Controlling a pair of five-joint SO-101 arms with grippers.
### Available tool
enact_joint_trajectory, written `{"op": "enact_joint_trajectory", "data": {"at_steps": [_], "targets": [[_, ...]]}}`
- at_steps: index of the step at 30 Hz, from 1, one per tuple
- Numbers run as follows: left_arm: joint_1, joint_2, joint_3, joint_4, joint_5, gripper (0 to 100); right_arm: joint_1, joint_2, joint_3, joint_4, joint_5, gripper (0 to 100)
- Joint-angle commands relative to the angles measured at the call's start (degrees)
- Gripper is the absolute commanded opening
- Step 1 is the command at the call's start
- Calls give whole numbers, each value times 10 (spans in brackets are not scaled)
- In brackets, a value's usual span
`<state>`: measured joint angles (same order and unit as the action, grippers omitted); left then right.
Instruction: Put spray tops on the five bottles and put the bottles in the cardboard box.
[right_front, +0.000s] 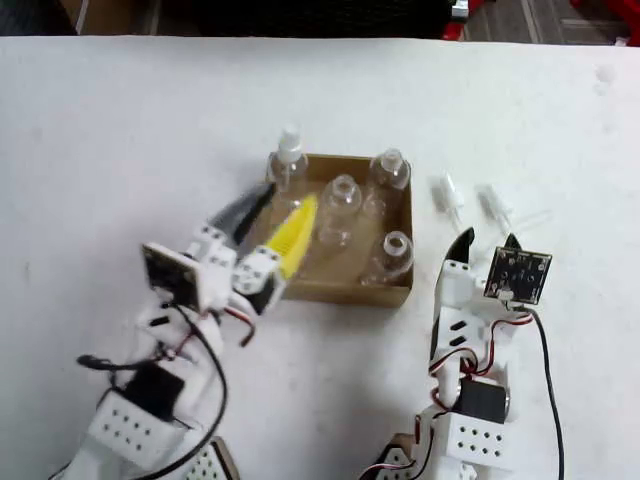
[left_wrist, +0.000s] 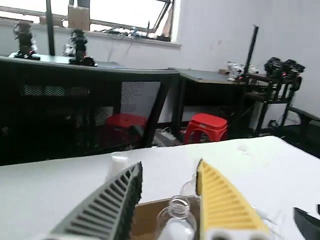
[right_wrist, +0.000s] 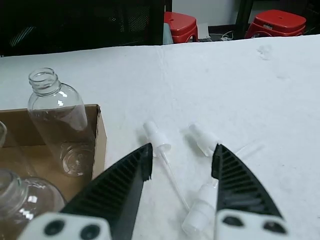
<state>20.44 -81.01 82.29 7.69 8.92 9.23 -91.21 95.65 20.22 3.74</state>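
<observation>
Three bottles (right_front: 340, 205) stand upright in the cardboard box (right_front: 345, 290), necks bare. Where are the spray tops (right_front: 450, 198)?

Lying flat on the tabletop (right_front: 560, 130) just beside the box. Two heads point away from the arms, and their thin tubes trail back toward the right fingers (right_wrist: 235, 175), which gape wide near them.

So how should it pick one up?

I'd pinch the head, not the tube, so the tube hangs straight down for the neck. The left fingers (left_wrist: 220, 200), also wide, are short of one bare neck and could steady that bottle.
</observation>
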Motion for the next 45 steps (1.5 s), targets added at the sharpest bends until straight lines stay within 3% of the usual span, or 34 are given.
{"op": "enact_joint_trajectory", "data": {"at_steps": [1,5,13,17,24,26,34,40,45], "targets": [[-88,-40,-105,194,32,158,-4,-3,5,-11,8,173],[-156,-44,-153,297,52,158,-6,-3,5,-11,6,174],[-238,-46,-113,361,52,161,-11,-3,6,-15,7,176],[-250,-46,-42,336,45,162,-3,-3,-5,-15,20,176],[-225,-46,116,170,-108,158,-6,8,-125,73,109,173],[-213,-46,126,157,-124,157,-1,38,-182,98,124,173],[-170,-46,124,202,-127,157,54,409,-513,177,149,173],[-171,-46,124,200,-127,157,58,770,-809,336,275,173],[-171,-46,124,200,-127,157,62,1037,-1108,504,292,176]]}}
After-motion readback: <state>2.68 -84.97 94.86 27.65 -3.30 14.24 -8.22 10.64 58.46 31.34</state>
